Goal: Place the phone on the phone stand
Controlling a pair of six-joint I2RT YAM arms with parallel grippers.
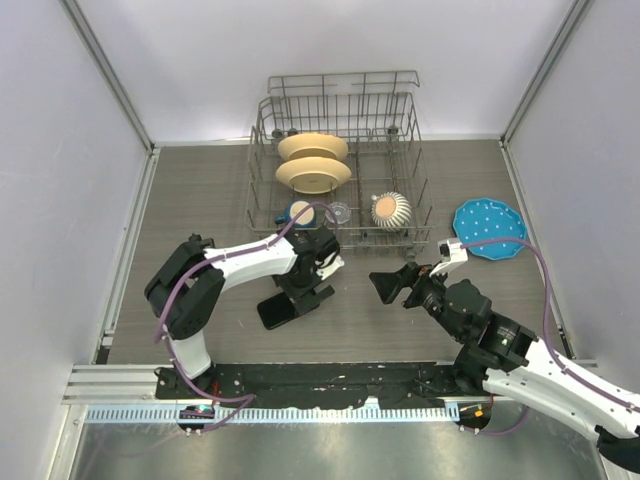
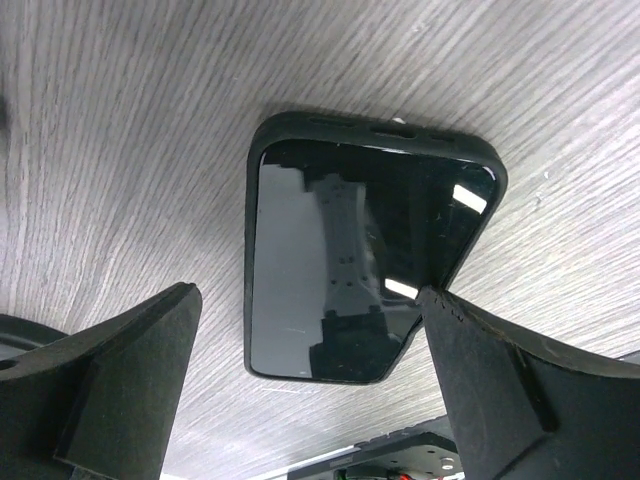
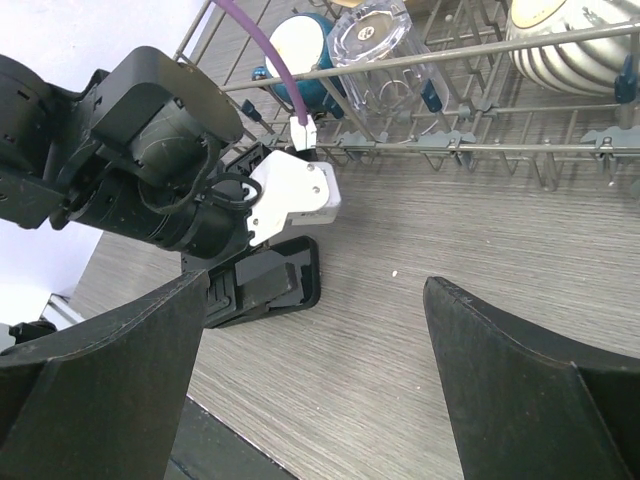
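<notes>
The phone [image 1: 275, 312] [image 2: 330, 250] lies flat, screen up, on the wood-grain table a little left of centre near the front edge. My left gripper [image 1: 303, 292] [image 2: 308, 295] hovers just above it, open wide, with one finger on each side of the phone's near end and neither touching it. In the right wrist view the phone [image 3: 305, 262] shows partly under the left gripper's fingers [image 3: 266, 276]. My right gripper [image 1: 385, 285] [image 3: 315, 282] is open and empty over bare table to the phone's right, pointing toward it. The phone stand is out of view.
A wire dish rack [image 1: 345, 88] stands at the back centre with two cream plates [image 1: 313, 160], a teal cup [image 1: 298, 212], a clear glass [image 1: 340, 211] and a ribbed cup [image 1: 391, 209]. A blue plate [image 1: 489, 230] lies at the right.
</notes>
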